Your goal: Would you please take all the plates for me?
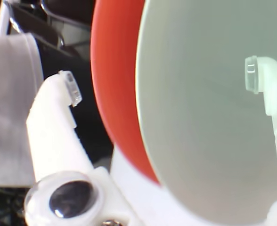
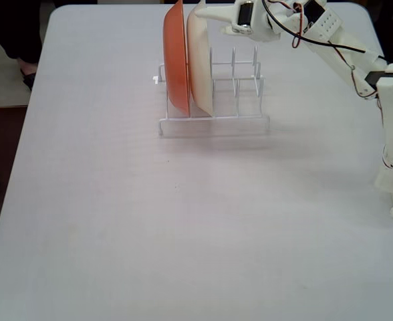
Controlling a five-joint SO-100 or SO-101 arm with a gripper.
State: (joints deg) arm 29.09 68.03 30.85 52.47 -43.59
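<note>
Two plates stand on edge in the white wire rack (image 2: 213,119), side by side in its leftmost slots as the fixed view shows them: the orange plate (image 2: 175,57) at the rack's left end and the cream-white plate (image 2: 200,63) just to its right, the two nearly touching. In the wrist view the cream-white plate (image 1: 209,113) fills most of the picture, with the orange plate (image 1: 115,80) as a curved band behind its left rim.

The gripper (image 1: 162,89) is spread wide around the upper part of the plates (one white finger (image 1: 53,127) off to the left of the orange rim, the other at the right edge in front of the cream-white face); whether either finger touches a plate cannot be told. The rest of the rack's slots stand bare on the pale table (image 2: 183,227). The white arm (image 2: 343,50) reaches in from the right side of the fixed view.
</note>
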